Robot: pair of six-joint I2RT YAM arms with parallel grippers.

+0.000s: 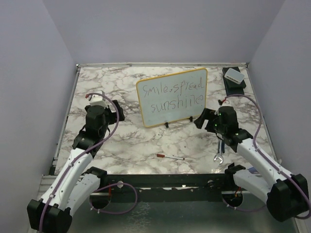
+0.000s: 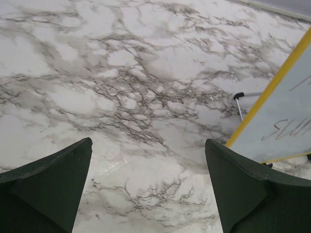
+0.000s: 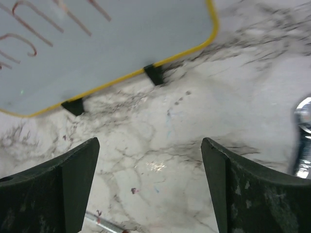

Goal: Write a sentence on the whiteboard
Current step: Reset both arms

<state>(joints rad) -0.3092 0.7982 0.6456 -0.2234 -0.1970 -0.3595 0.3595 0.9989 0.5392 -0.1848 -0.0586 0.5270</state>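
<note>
As far as can be judged from what lies on the wide, smooth, grey-veined white marble-patterned table, the task is taken to be essentially finished. The large rounded-corner rectangular whiteboard, pale and glossy with a thin yellow-orange rim, is propped upright on small black feet near the middle of the table, between the two arms. Its face is filled by the sentence, written in thin dark handwritten marker strokes in two lines, read as "smile, spread sunshine". The left end effector is seen with its dark, wedge-shaped fingers spread wide over bare table just beside the board's left edge, and nothing is held. The right end effector is likewise spread and empty, near the board's lower right corner. A slim white marker with a red end is seen lying flat in front of the board, apart from both; only a retreat of the arms is judged to remain.
</note>
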